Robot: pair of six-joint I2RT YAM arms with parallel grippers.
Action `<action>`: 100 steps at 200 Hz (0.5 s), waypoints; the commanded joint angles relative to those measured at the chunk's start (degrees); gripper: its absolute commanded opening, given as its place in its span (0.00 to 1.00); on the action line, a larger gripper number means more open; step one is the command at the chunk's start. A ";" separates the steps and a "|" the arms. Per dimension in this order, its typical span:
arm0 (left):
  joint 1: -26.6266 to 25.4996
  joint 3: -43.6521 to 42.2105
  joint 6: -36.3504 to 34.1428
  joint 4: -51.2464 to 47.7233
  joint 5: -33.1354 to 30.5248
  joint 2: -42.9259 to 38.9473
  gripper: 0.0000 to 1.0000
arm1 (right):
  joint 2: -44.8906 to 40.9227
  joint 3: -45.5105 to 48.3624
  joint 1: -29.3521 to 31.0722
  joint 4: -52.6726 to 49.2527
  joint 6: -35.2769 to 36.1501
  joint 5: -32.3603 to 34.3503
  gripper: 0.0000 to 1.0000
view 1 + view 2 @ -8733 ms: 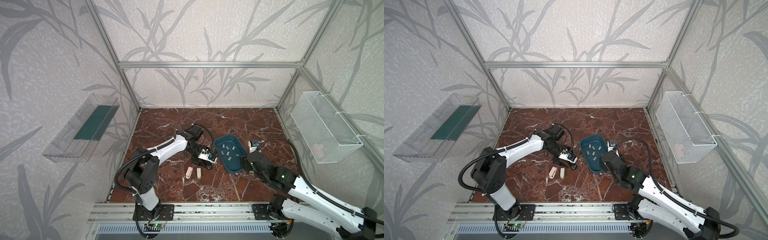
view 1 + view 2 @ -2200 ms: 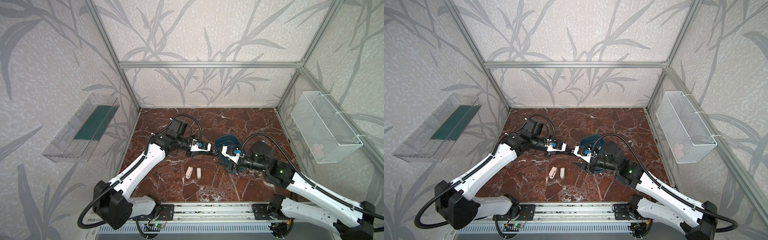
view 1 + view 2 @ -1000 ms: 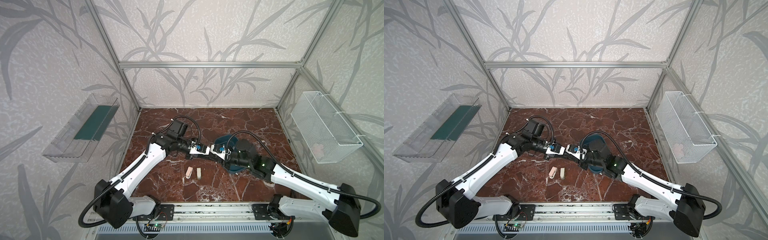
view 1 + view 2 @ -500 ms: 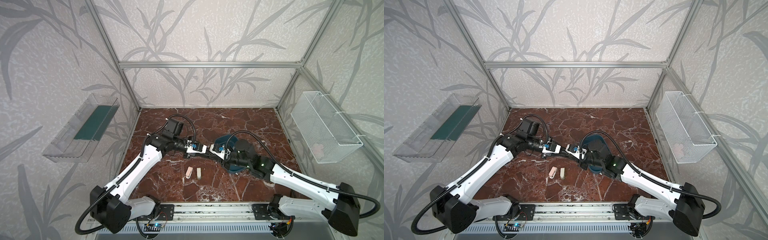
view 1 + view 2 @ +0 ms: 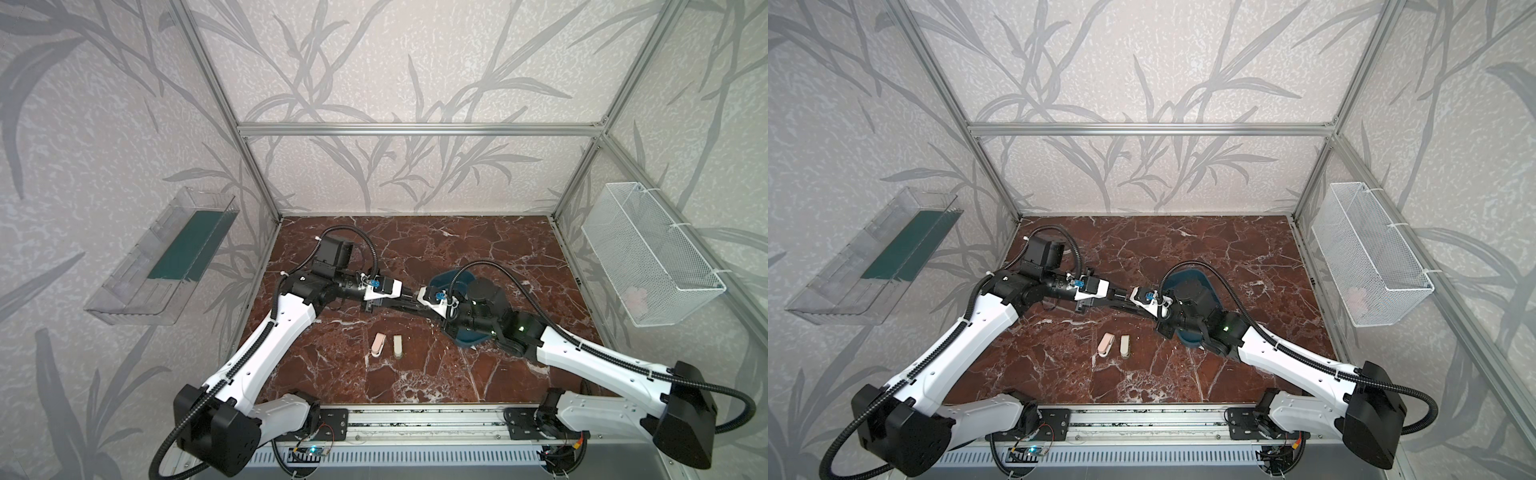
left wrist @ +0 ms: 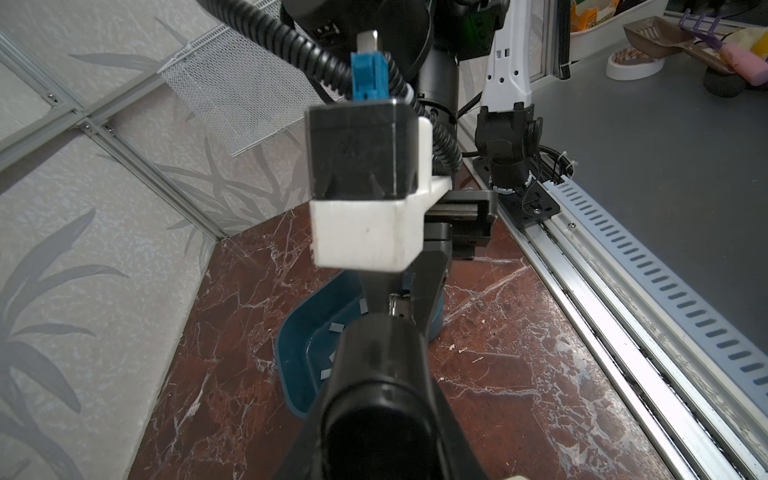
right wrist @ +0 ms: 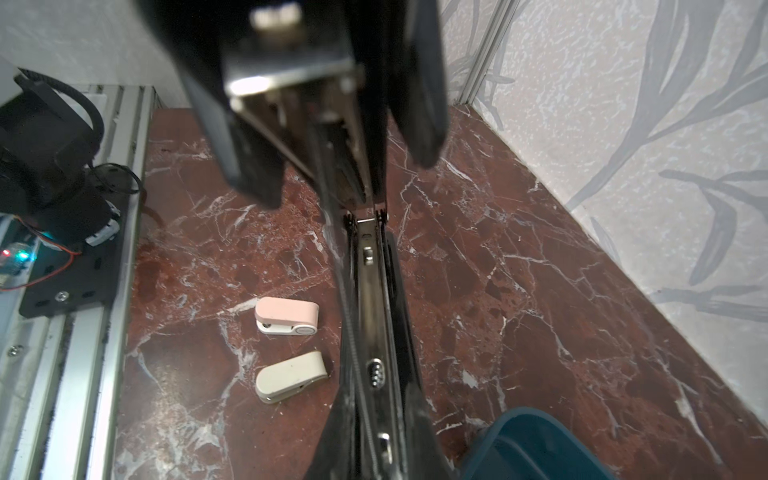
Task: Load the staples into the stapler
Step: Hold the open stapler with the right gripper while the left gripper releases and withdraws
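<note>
The only marking I can find, on the black block (image 6: 357,145) above the right gripper (image 5: 415,305), is too blurred to read. The two grippers meet over the middle of the marble floor (image 5: 415,245). The left gripper (image 5: 401,297) is pressed together on one end of the black stapler (image 5: 386,308). The right gripper is clamped on the other end. The stapler hangs between them, and its bare metal channel (image 7: 370,291) faces the right wrist camera.

The staples (image 6: 337,328) lie loose in the blue tray (image 6: 291,365). The tray sits on the floor under the right arm (image 5: 490,316), just beside the stapler.

A pink clip (image 5: 377,344) and a beige clip (image 5: 397,346) lie side by side, not touching, toward the front rail (image 5: 415,424). Behind the grippers the floor runs open to the back wall (image 5: 415,174). A wire basket (image 5: 648,257) and a clear shelf (image 5: 166,257) hang at the sides, well apart from both grippers.
</note>
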State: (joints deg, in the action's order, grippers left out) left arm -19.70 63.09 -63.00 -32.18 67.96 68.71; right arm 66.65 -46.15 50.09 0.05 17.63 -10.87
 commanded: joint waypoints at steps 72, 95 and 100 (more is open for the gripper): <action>14.36 -5.21 14.04 24.59 7.58 -1.01 0.00 | -5.65 5.01 -2.79 3.46 -5.08 -1.48 0.00; 18.02 -5.44 15.73 26.32 9.69 1.90 0.00 | -8.41 7.03 -4.84 5.41 -6.48 -5.27 0.00; 18.76 -5.43 16.01 26.57 10.04 2.46 0.00 | -8.90 7.39 -5.34 5.76 -6.68 -5.91 0.00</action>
State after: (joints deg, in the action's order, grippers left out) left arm -6.28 57.01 -50.06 -16.53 80.64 68.99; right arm 61.58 -40.49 46.28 4.01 15.14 -12.78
